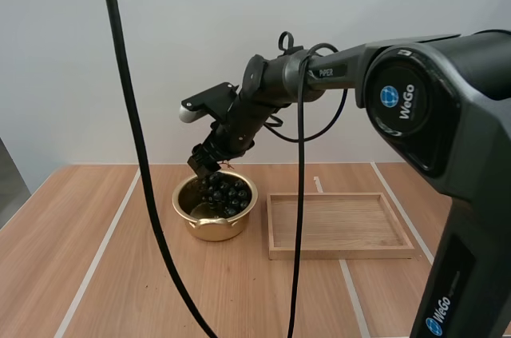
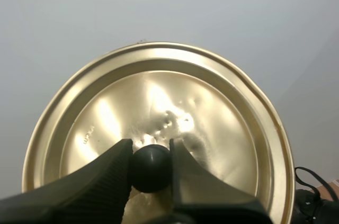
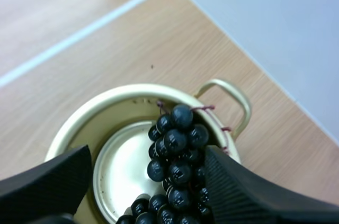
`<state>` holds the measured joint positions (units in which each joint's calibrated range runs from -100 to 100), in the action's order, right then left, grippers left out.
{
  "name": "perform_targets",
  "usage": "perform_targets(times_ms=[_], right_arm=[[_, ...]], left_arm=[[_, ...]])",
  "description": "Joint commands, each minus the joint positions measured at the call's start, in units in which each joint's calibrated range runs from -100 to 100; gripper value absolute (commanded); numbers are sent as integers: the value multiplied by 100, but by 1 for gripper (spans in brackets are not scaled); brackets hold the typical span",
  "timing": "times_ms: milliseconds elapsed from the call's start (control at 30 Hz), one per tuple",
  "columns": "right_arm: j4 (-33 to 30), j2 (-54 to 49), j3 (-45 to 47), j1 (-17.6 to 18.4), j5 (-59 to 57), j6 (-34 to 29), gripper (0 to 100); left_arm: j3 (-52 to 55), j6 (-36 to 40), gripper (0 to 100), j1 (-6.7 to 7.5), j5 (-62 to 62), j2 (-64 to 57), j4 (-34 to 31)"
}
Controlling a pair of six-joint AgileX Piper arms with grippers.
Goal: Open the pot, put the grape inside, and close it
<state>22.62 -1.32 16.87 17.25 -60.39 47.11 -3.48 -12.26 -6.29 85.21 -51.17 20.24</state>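
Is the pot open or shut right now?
Open: left gripper holds the lid by its knob, and grapes sit inside the uncovered pot.

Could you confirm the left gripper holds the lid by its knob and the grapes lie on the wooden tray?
Not quite: the grapes lie in the pot, not on the wooden tray, as the right wrist view shows. The left gripper does hold the lid.

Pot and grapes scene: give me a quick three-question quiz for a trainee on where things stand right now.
1. True or false: the lid sits on the pot.
2. Where do the grapes lie? A in the wooden tray, B in the pot, C on the table.
3. Fill in: the left end effector is shut on the lid's ____.
Key: 1 false; 2 B; 3 knob.
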Motion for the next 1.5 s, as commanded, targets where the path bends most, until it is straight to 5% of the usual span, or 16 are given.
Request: perform_targets(times_ms=[0, 433, 1167, 1300, 1367, 1467], right_arm=[[18, -437, 35, -15, -39, -11, 100], [-1026, -1037, 35, -183, -163, -890, 100], [-1312, -1645, 35, -1822, -437, -873, 98], [-1312, -1791, 35, -2098, -437, -873, 90], [-1312, -1870, 35, -2203, -456, -882, 78], [-1312, -1990, 35, -2349, -476, -903, 38]], left_arm=[[-36, 21, 0, -5, -108, 17, 60], [-36, -107, 0, -5, -110, 42, 60], [-23, -107, 0, -5, 595, 1245, 71], [-23, -128, 0, -5, 906, 1510, 71], [19, -128, 0, -5, 906, 1588, 71], [284, -207, 0, -5, 794, 1665, 71]])
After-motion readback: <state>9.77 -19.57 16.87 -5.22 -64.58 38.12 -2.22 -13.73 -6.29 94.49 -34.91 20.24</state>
